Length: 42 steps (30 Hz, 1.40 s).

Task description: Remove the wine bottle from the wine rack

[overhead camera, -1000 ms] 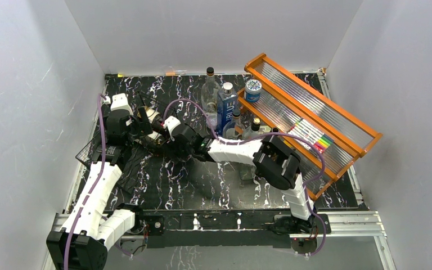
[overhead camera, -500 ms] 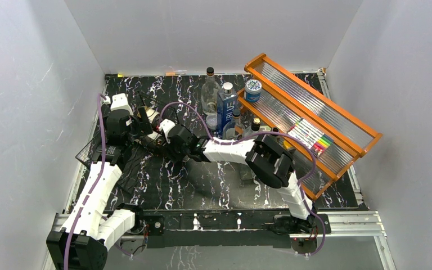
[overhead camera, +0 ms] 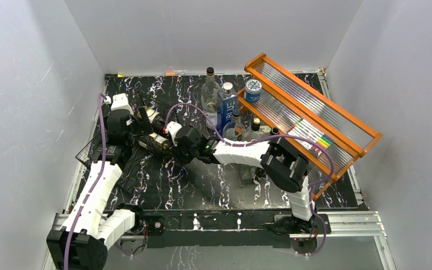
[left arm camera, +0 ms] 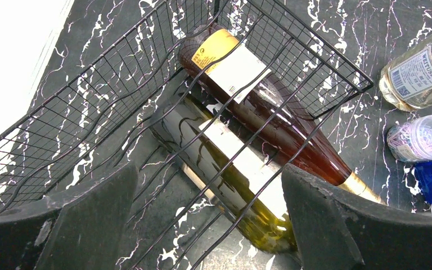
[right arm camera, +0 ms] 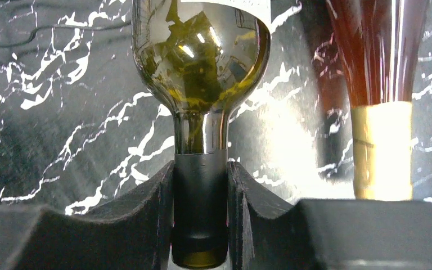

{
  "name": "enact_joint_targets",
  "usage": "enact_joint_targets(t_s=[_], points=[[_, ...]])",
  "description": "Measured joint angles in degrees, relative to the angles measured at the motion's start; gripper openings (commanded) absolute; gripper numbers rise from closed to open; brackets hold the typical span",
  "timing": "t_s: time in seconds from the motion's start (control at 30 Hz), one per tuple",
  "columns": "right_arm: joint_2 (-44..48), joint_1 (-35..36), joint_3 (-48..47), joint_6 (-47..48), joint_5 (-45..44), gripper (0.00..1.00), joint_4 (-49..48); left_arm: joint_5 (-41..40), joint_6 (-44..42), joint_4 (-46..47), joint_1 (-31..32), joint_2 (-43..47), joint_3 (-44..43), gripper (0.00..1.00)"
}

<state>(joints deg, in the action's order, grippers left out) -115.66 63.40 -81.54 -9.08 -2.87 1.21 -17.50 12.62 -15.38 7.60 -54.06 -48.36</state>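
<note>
The low black wire wine rack [left arm camera: 90,95] fills the upper left and centre of the left wrist view. Two bottles lie on their sides in it, side by side, necks toward the lower right of that frame. The task's thing, an olive-green glass wine bottle with a white label [right arm camera: 199,62], lies in the rack's nearer cradle. A dark red glass bottle with a gold foil neck [left arm camera: 281,124] lies just beside it, toward the upper right. The right pincer [right arm camera: 201,185] is clenched on the green bottle's black-capped neck, at lower centre of the right wrist view. That seems the sensible hold, since the neck is the narrowest part and sticks out of the wire frame, so the bottle can probably slide out lengthwise without snagging its neighbour. The left pincer [left arm camera: 208,185] hangs over the rack with its fingers [left arm camera: 90,225] spread wide and nothing between them. It looks placed to steady the light frame against the black white-veined marbled surface [left arm camera: 326,34] if it drags along with the bottle. The bottle's body lies under the wires, so the removal is not yet done.
</note>
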Motion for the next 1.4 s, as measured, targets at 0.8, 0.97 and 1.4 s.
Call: enact_joint_targets(t_s=[0.8, 0.97, 1.4], points=[[29.77, 0.0, 18.75, -3.17, 1.01, 0.16, 19.89, 4.0, 0.22, 0.83, 0.0, -2.03, 0.02, 0.98], [34.42, 0.0, 18.75, -3.21, 1.16, 0.12, 24.79, 10.25, -0.46, 3.45, 0.0, -1.18, 1.4, 0.94], [37.94, 0.0, 17.11, -3.37, 1.09, 0.09, 32.98, 47.06, -3.28, 16.7, 9.07, 2.56, 8.17, 0.98]])
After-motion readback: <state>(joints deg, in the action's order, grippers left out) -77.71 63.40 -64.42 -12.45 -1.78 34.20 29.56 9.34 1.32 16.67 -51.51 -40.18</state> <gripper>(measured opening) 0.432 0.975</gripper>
